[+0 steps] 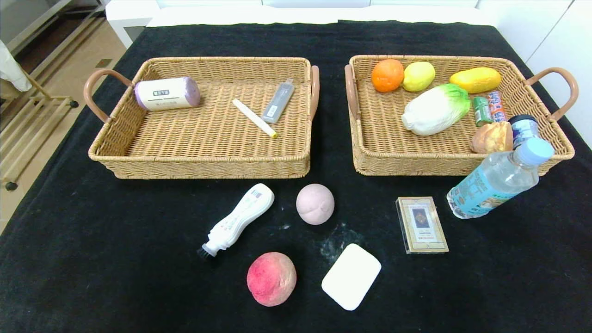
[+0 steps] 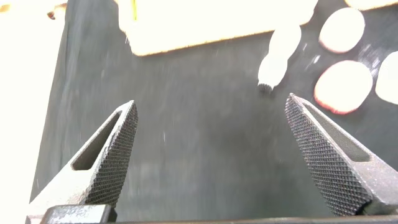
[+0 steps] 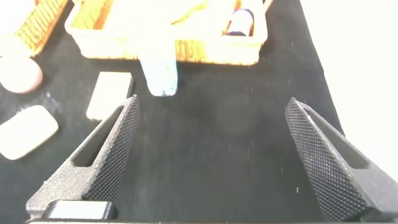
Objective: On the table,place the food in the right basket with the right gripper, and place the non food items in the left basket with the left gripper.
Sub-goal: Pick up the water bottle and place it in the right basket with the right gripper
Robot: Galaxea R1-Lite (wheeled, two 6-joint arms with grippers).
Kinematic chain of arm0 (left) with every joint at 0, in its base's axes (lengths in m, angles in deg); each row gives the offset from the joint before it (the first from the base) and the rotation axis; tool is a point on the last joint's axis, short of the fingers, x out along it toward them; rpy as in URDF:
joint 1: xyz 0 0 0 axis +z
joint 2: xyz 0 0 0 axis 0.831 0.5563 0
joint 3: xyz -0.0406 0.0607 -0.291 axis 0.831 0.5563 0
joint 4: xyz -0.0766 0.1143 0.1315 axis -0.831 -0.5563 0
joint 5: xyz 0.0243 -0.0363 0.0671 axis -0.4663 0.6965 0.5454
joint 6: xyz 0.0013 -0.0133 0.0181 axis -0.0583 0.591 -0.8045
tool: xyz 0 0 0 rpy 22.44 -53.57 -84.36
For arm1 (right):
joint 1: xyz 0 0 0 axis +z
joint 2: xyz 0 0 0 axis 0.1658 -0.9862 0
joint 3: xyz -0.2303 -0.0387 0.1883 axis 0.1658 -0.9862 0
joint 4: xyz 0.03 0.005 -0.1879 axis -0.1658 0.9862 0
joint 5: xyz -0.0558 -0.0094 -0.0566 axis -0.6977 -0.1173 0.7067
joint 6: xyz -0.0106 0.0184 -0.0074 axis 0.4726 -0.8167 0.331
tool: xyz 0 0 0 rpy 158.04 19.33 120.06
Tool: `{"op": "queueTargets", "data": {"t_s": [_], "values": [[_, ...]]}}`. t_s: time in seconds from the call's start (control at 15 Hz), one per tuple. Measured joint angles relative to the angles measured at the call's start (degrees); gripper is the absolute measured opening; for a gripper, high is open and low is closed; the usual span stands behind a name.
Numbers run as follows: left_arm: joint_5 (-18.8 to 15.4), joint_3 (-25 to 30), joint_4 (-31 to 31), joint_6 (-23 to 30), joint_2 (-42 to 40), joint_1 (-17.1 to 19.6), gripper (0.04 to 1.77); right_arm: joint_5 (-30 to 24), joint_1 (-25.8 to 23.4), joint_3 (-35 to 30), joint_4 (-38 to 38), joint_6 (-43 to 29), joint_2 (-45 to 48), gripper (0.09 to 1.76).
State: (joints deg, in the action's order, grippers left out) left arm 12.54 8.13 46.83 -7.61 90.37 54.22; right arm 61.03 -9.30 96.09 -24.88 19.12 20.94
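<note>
1. Black cloth covers the table (image 1: 92,259), and on it stand two tan woven baskets side by side at the far half.
2. The left basket (image 1: 203,164) holds a white roll with purple ends (image 1: 167,93), a white stick (image 1: 254,118) and a grey slim case (image 1: 278,100).
3. The right basket (image 1: 407,164) holds an orange (image 1: 387,75), a lemon (image 1: 418,76), a mango (image 1: 475,79), a cabbage (image 1: 435,109), small packets, a jar and a bread roll (image 1: 492,138).
4. The water bottle (image 1: 497,181) stands on the cloth just near of the right basket's front right corner.
5. Left of it lies the card box (image 1: 422,225); the pink bun (image 1: 315,203) sits mid-table.
6. The white brush-tipped bottle (image 1: 238,217) lies slanted left of the bun.
7. Nearest are the peach (image 1: 271,279) and, right of it, the white pad (image 1: 351,276).
8. The left gripper (image 2: 211,152) hangs over bare cloth at near left, fingers spread wide, empty.
9. The right gripper (image 3: 211,152) hangs over bare cloth at near right, fingers spread wide, empty.
</note>
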Motion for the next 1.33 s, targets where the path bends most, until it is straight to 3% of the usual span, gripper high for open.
{"op": "queueTargets", "data": {"t_s": [0.4, 0.8, 1.33], "values": [[-5.77, -11.34, 1.43, -0.17, 15.06, -3.08, 1.72, -4.27, 0.11, 8.55, -0.91, 0.41, -14.18, 1.71], [-16.31, -13.26, 6.64, -1.94, 27.21, -3.62, 1.72, -9.14, 0.8, 10.53, -7.17, 0.44, -25.97, 1.71], [-16.9, -14.18, 18.51, -1.9, 41.52, -13.12, 1.72, -9.31, 7.22, 9.31, -7.38, 1.21, -33.26, 1.71]]}}
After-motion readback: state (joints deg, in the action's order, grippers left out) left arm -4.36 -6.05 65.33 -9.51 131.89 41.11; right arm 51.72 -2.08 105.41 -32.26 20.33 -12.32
